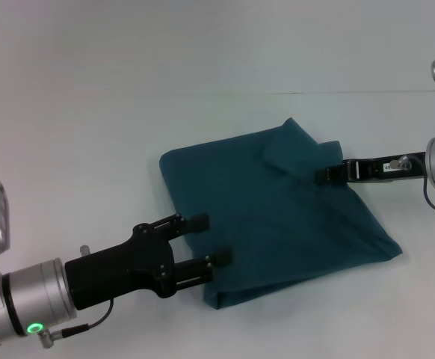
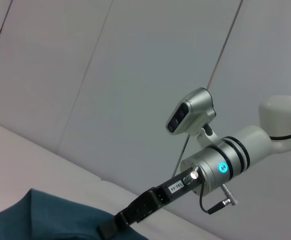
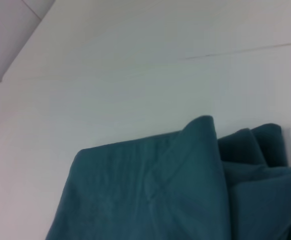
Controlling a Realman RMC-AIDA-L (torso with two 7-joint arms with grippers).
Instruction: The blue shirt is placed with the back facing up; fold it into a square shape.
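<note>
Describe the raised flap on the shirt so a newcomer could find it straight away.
On the white table lies the blue shirt, folded into a rough rectangle. At its far edge, beside the right gripper, a small flap stands up. It is lifted and doubled over; more loose folds stand up beside it, at the shirt's right side.

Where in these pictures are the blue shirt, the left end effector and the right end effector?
blue shirt [image 1: 277,217]: head view, middle of the folded cloth.
left end effector [image 1: 208,240]: head view, between its fingertips.
right end effector [image 1: 324,176]: head view, tip at the shirt's raised fold.
</note>
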